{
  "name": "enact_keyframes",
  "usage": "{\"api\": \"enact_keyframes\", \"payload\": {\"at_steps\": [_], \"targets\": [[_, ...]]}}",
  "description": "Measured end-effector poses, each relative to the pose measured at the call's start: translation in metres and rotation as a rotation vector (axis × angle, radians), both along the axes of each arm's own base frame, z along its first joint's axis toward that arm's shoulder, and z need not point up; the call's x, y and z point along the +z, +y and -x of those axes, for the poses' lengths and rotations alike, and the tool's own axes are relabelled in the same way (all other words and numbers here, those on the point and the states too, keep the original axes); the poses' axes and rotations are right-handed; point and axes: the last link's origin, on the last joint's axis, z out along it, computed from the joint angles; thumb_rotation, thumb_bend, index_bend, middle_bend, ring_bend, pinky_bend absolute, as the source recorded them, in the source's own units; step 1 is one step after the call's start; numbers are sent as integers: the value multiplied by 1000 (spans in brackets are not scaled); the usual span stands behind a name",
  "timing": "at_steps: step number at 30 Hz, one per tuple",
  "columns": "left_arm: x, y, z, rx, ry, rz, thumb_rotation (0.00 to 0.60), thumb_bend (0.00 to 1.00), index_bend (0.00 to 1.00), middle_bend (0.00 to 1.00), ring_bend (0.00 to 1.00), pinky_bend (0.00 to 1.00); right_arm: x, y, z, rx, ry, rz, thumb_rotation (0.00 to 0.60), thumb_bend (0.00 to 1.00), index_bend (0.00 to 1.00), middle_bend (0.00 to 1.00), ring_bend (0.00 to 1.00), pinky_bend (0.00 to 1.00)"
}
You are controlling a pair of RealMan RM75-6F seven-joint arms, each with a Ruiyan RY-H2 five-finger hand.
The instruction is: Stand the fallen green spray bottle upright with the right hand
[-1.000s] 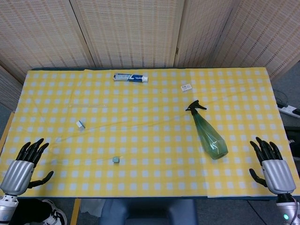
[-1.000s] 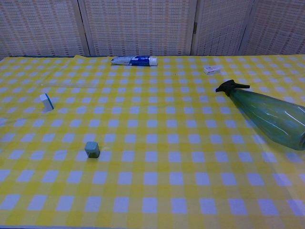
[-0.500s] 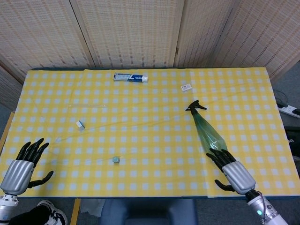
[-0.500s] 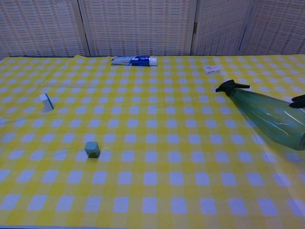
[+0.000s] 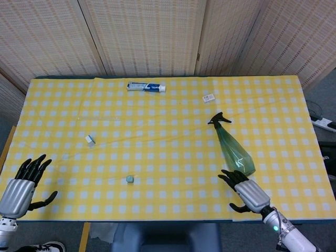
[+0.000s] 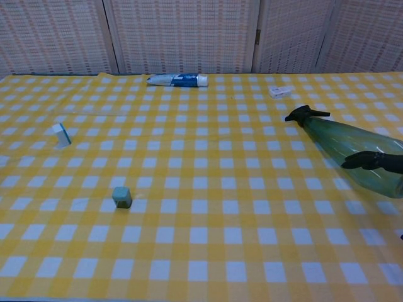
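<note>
One green spray bottle [image 5: 234, 148] lies fallen on the counter [image 5: 157, 157], probably light and slippery; the empty, spread right hand [image 5: 245, 192] should grip its wide body.

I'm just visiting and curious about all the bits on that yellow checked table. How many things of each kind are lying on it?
Green spray bottle: 1
Toothpaste tube: 1
Small white box: 1
Small white-and-blue block: 1
Small grey-green cube: 1
Thin clear stick: 1
Total: 6
</note>
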Motion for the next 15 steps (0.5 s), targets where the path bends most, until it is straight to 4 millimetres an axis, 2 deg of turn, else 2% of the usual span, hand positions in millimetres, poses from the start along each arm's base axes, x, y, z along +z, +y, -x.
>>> {"api": "enact_keyframes", "payload": {"at_steps": [8,15], "targets": [[-1,2,1,11,11,-3,452,347,0,51,109,0,8,-16,24,-123,87,17,600,363,0,0,63,0],[-2,4,2,21,15,-4,449,346,0,51,109,0,27,-48,45,-221,166,76,600,362,0,0,64,0]]}}
